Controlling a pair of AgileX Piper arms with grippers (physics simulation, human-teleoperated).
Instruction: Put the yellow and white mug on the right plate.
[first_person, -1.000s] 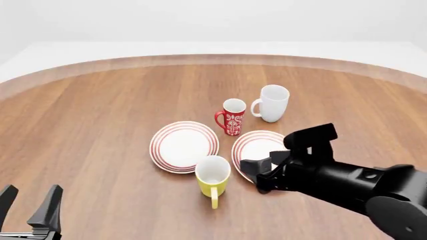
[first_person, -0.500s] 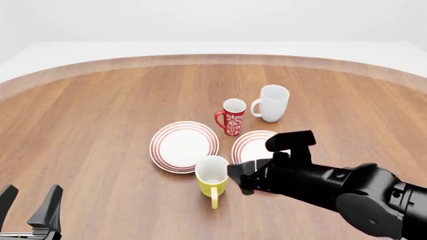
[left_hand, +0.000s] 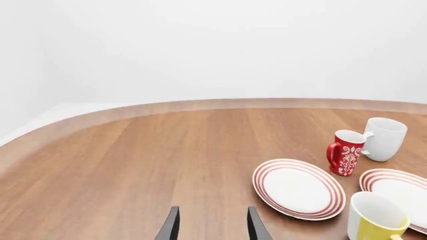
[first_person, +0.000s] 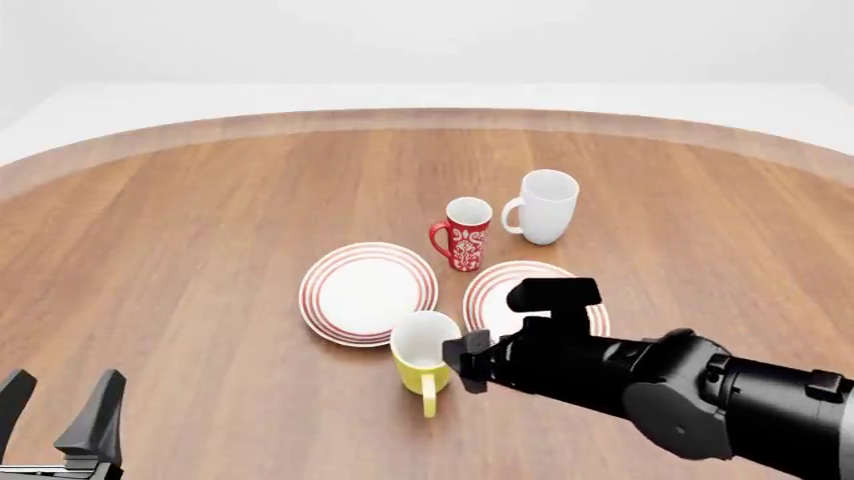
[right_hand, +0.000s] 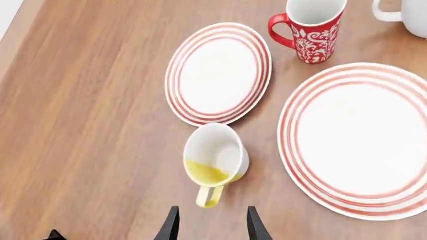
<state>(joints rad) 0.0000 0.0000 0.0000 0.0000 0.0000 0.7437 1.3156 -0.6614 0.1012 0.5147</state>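
Note:
The yellow and white mug (first_person: 424, 356) stands upright on the table, its handle toward me, between the two plates' near edges. It also shows in the right wrist view (right_hand: 215, 161) and the left wrist view (left_hand: 373, 220). The right plate (first_person: 497, 296) lies just right of it, mostly covered by my right arm; it is partly seen in the right wrist view (right_hand: 360, 140). My right gripper (first_person: 469, 366) is open and empty, hovering just right of and above the mug, fingers (right_hand: 171, 226) spread short of the handle. My left gripper (first_person: 60, 412) is open and empty at the near left.
The left plate (first_person: 367, 292) lies left of the right plate. A red patterned mug (first_person: 465, 232) stands behind the plates, and a larger white mug (first_person: 545, 205) behind and right of it. The table's rounded far edge (first_person: 427, 117) runs across the back.
My right arm has swung left across the right plate, bringing its gripper from over the plate's near left part to just beside the yellow mug. The mug and my left arm have not moved.

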